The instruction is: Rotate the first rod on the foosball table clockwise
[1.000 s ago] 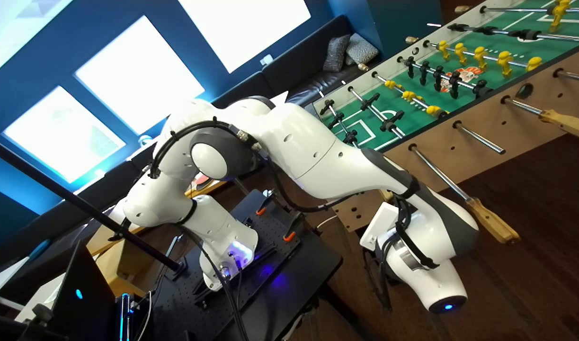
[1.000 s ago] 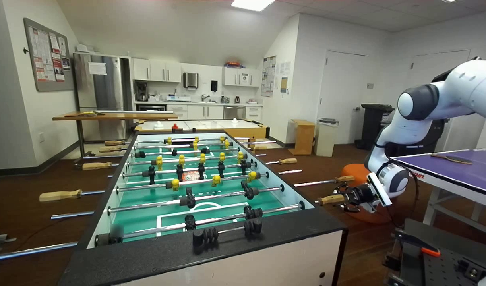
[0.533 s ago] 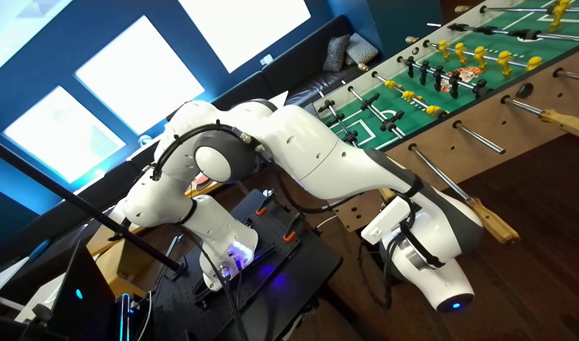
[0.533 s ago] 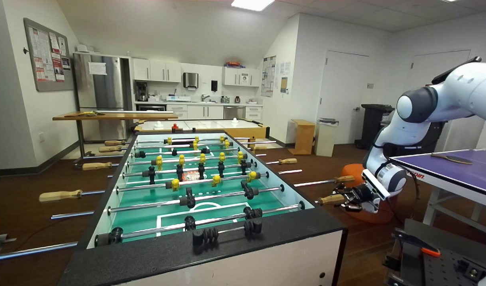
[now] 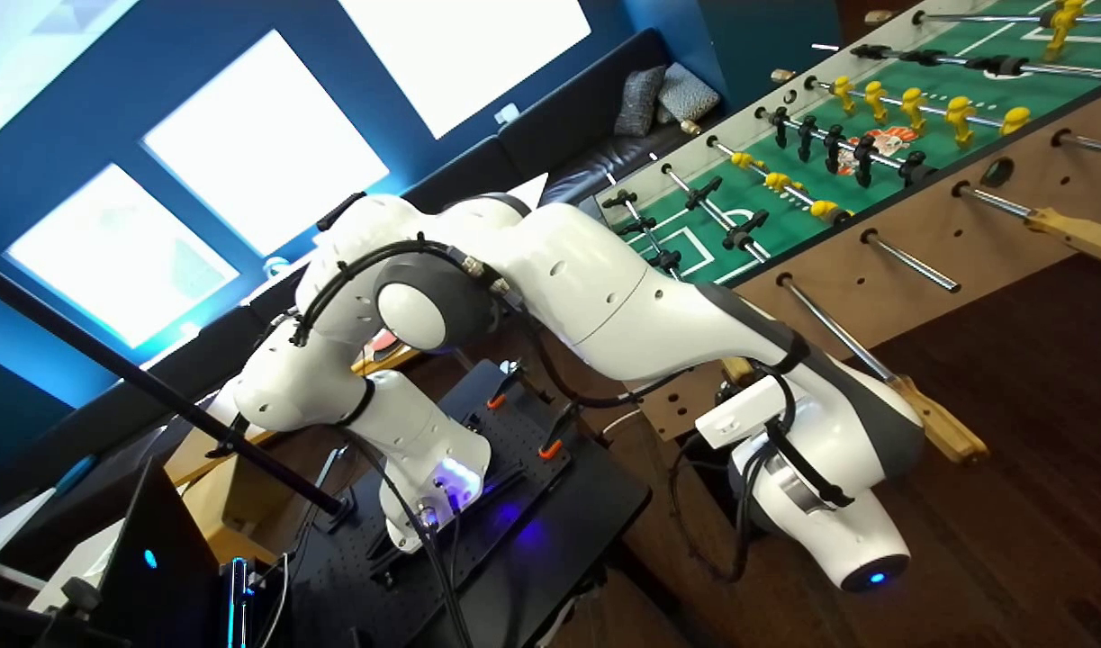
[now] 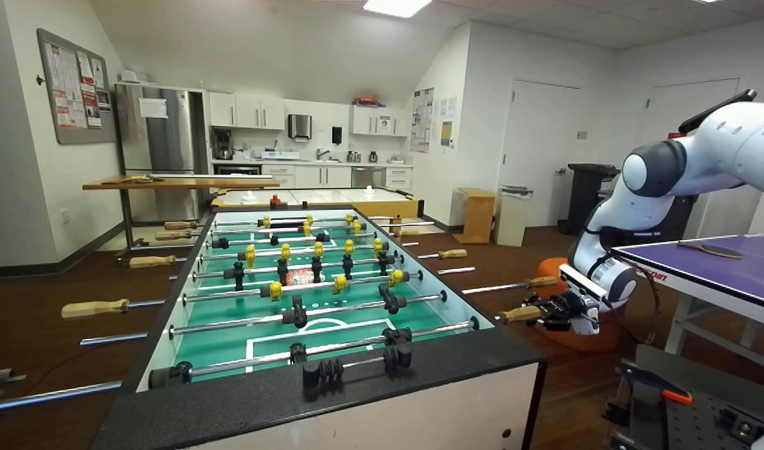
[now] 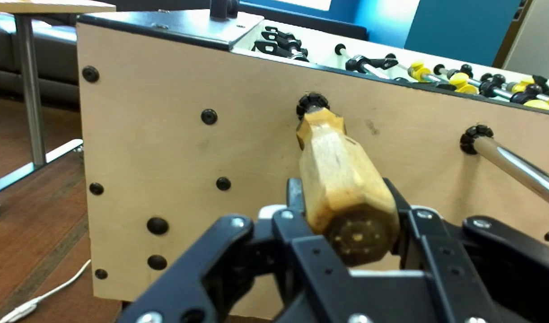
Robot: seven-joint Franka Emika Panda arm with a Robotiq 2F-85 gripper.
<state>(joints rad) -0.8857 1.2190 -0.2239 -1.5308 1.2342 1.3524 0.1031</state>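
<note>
On wrist view I have my black two-fingered claw (image 7: 342, 184) clenched on the faceted tan wooden handle (image 7: 332, 161) of the slim silver metal rod (image 6: 250, 362) nearest the end of the brown-sided, green-pitched foosball table (image 7: 144, 143). Handle sits just outside the table's side wall. Small black player figures (image 6: 298, 353) on that rod tilt over the table's pitch.

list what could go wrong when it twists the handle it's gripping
The pincer seems to hold the wooden handle only towards its outer end, so it might slip during the twist.

The black cables hang slack in an exterior view and could snag or pull tight.

The neighbouring handle appears close by in an exterior view; a wide swing might bump it.
</note>
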